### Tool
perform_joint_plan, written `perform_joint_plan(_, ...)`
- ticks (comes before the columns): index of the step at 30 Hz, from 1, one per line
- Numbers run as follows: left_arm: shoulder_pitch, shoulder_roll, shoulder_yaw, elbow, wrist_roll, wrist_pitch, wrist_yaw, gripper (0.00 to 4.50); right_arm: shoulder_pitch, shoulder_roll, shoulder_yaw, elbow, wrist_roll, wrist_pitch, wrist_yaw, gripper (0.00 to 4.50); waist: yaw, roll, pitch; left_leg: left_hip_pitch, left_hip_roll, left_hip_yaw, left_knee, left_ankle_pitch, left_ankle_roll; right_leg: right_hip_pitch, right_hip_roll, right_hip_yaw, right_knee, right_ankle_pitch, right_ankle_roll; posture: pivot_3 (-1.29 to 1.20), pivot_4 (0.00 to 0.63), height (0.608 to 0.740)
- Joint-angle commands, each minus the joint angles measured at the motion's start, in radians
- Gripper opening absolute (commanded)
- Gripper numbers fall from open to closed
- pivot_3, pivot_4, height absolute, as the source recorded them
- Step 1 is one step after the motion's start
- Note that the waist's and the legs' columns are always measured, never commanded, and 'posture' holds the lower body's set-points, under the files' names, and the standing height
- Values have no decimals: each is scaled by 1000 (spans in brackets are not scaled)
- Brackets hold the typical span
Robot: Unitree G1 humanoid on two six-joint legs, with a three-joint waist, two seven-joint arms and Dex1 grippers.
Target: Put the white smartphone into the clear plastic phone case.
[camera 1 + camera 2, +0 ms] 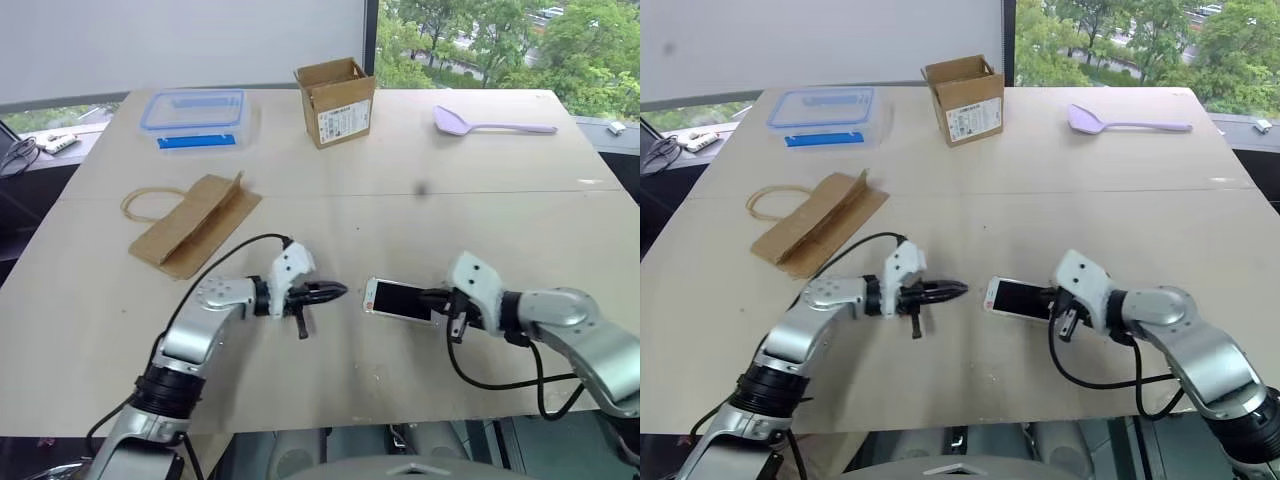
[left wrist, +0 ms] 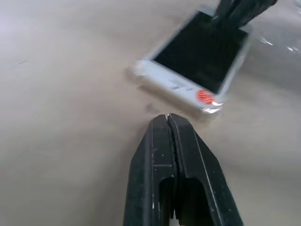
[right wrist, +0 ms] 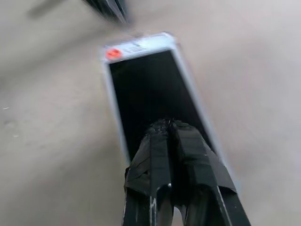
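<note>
Right tool [image 3: 170, 123] presses the white smartphone [image 1: 398, 299]; left tool [image 1: 340, 292] just beside.

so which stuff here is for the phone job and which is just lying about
For the job: white smartphone; what looks like its clear case around it; left gripper and right gripper, both jaws shut.

Lying about: paper bag; cardboard box; lidded container; purple spoon.

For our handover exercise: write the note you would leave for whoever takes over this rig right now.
Left gripper: shut, empty, tips pointing at the white smartphone, a small gap short of its near end.
Right gripper: shut, tips over the phone's black screen.
Phone lies screen up on the table, a clear rim showing around its edge.
Done: it seems to sit in the clear plastic phone case.
Left: confirm it is fully seated.
</note>
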Motion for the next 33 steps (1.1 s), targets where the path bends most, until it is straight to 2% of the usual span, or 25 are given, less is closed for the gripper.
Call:
perform_joint_plan(1,-35,3,7,-36,-67,24,-68,0,38,-20,-92,-57,35,-23,4,23,2,0,0,0,0,0,0,0,0,0,0,0,0,0,0,0,150,740)
perform_joint_plan(3,-53,-7,-7,-34,-73,36,-79,0,55,-23,-110,-59,43,-28,0,23,0,0,0,1,0,0,0,0,0,1,0,0,0,-3,2,0,150,740)
perform_joint_plan(12,-161,-137,-168,147,89,-75,-51,0,74,-4,-127,-56,60,-31,-32,23,-6,0,0,1,0,0,3,0,0,1,1,1,1,-1,3,0,150,740)
perform_joint_plan(21,-143,-140,-197,121,132,-65,-26,0,79,-14,-38,-40,87,-3,5,23,-2,0,0,1,0,-1,4,0,0,2,1,0,2,-2,2,0,150,740)
perform_joint_plan(33,-111,-131,-195,70,131,-35,-9,0,131,-57,58,108,46,6,16,23,1,-3,-5,2,0,-2,4,0,0,4,0,0,1,-3,2,0,150,740)
